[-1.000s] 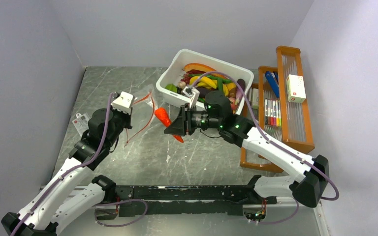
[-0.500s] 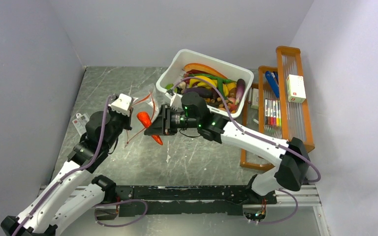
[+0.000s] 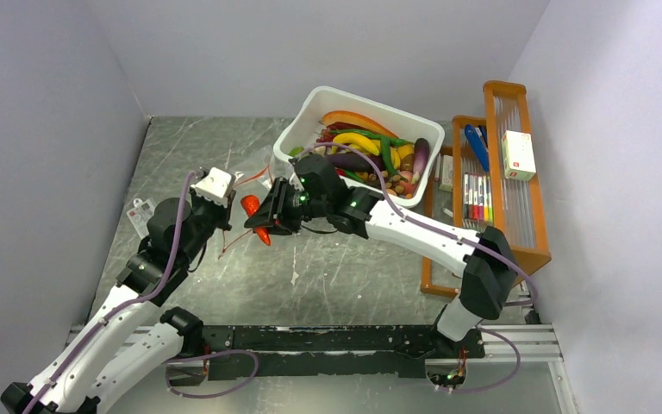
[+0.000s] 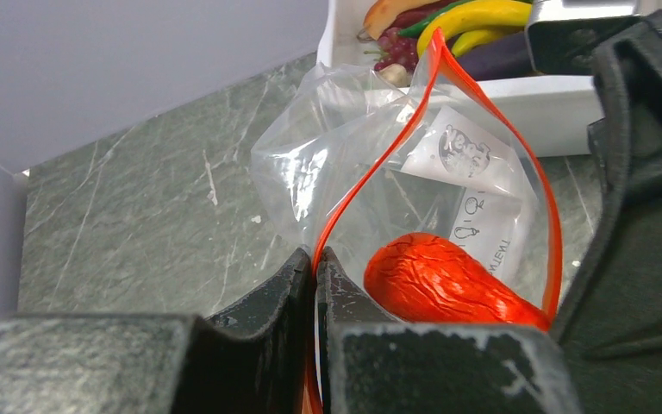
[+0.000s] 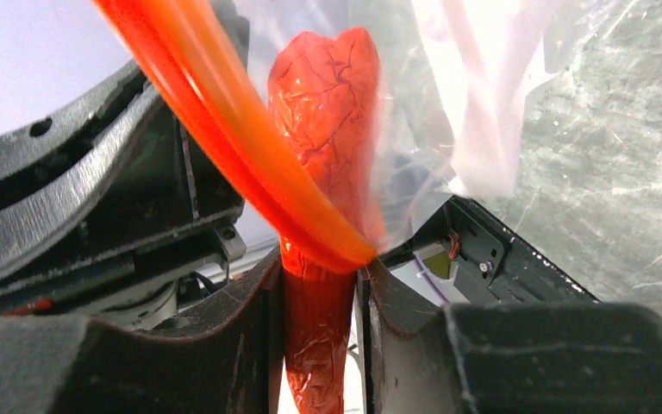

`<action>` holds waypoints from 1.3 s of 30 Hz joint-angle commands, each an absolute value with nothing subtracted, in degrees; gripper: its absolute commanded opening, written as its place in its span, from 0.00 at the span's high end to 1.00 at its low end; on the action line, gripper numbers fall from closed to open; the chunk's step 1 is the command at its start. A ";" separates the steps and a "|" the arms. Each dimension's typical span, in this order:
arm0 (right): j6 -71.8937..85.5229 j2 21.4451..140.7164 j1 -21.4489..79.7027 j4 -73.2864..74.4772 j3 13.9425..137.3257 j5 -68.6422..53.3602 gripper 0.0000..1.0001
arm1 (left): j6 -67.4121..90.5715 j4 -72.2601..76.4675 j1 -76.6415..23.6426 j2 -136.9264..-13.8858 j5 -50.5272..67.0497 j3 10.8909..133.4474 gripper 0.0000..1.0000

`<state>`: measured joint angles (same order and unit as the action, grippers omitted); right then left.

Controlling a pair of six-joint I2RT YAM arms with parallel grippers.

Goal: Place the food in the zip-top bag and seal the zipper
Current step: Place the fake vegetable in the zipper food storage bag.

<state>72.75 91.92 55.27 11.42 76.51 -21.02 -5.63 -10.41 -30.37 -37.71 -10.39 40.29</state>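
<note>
My left gripper is shut on the orange-red zipper at the rim of the clear zip-top bag, holding its mouth open; in the top view the left gripper sits left of the bag. My right gripper holds an orange-red carrot-like toy, whose thick end pokes into the bag's mouth. The toy also shows in the left wrist view and in the top view, by the right gripper. More food fills the white tub.
An orange wooden rack with marker pens and a small white box stands at the right. A small tag lies on the marble tabletop at the left. Grey walls close in the back and sides.
My right gripper has carried the orange-red toy leftward from near the tub to the bag's mouth. The left gripper has kept its hold on the zipper.
</note>
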 commanded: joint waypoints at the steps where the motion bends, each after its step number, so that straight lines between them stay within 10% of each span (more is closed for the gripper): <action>1: 77.01 93.28 55.46 14.07 79.91 -19.39 0.69 | -6.32 -8.35 -30.50 -37.78 -7.63 40.12 0.93; 33: 61.18 86.22 52.16 13.20 81.35 -9.82 0.58 | -5.62 -10.78 -30.49 -40.94 -6.87 41.20 0.93; 39: 47.52 78.56 52.13 11.78 78.75 -7.19 0.58 | 6.51 -29.85 -30.45 -48.52 -1.78 57.51 0.93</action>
